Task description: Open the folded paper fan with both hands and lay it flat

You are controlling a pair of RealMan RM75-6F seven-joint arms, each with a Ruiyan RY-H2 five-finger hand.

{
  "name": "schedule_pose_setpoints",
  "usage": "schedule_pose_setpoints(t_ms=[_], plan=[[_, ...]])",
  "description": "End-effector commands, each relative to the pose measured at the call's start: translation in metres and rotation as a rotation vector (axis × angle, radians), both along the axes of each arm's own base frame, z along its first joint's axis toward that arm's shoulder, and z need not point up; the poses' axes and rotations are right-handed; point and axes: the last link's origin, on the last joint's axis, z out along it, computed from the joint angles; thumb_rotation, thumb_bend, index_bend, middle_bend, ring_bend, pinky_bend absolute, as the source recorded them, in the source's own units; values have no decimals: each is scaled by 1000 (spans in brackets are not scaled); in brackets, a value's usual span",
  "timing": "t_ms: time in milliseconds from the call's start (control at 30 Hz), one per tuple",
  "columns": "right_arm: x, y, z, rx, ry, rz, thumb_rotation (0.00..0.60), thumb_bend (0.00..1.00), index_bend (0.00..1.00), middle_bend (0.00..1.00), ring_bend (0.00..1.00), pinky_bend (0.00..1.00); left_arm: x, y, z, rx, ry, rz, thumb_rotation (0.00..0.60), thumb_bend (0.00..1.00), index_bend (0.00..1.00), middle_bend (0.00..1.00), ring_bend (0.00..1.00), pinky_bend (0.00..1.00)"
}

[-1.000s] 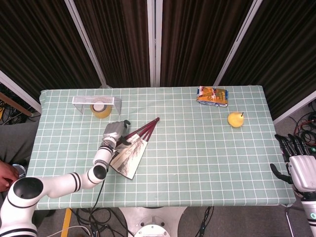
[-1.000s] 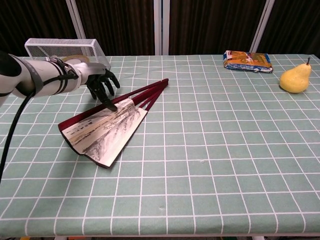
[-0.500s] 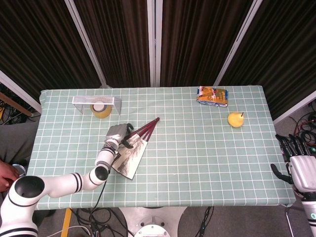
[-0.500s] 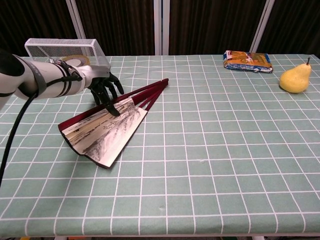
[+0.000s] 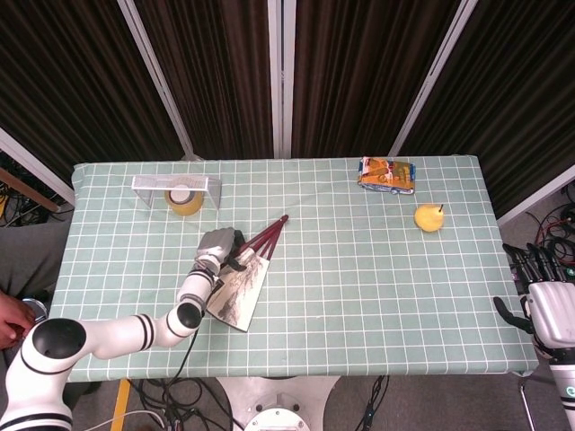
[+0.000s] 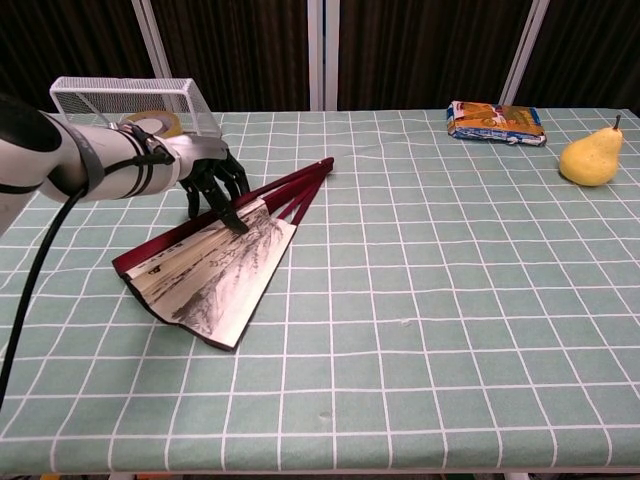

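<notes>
The paper fan (image 5: 236,285) (image 6: 215,273) lies partly spread on the green checked table, its dark red ribs meeting at the pivot (image 6: 326,163) toward the table's middle. Its paper shows an ink landscape. My left hand (image 5: 219,246) (image 6: 212,178) is over the fan's upper left part, fingers pointing down, with a fingertip (image 6: 240,226) pressing on the paper near the ribs. My right hand (image 5: 544,301) hangs beyond the table's right edge, far from the fan, fingers apart and holding nothing; the chest view does not show it.
A wire mesh tray (image 6: 128,97) with a yellow tape roll (image 5: 183,197) stands at the back left. A snack packet (image 5: 387,174) (image 6: 496,122) and a yellow pear (image 5: 429,216) (image 6: 590,156) sit at the back right.
My left hand has slid right along the fan toward its ribs, and the fan has turned slightly, its wide end swinging toward the table's front.
</notes>
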Motion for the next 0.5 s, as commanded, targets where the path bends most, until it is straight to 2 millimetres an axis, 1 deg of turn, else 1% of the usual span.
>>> schedule_pose_setpoints(t_ms=[33, 233, 500], plan=[[0, 0, 0, 2, -1, 1, 600, 238, 62, 125, 0, 0, 0, 0, 1, 0, -3, 1, 600, 198, 440, 493, 473, 637], [0, -1, 0, 1, -2, 2, 600, 238, 62, 126, 0, 0, -2, 1, 8, -20, -31, 24, 600, 201, 440, 492, 474, 637], [-1, 0, 0, -2, -5, 5, 600, 239, 62, 125, 0, 0, 1, 1, 15, -46, -71, 48, 600, 252, 436, 489, 474, 637]])
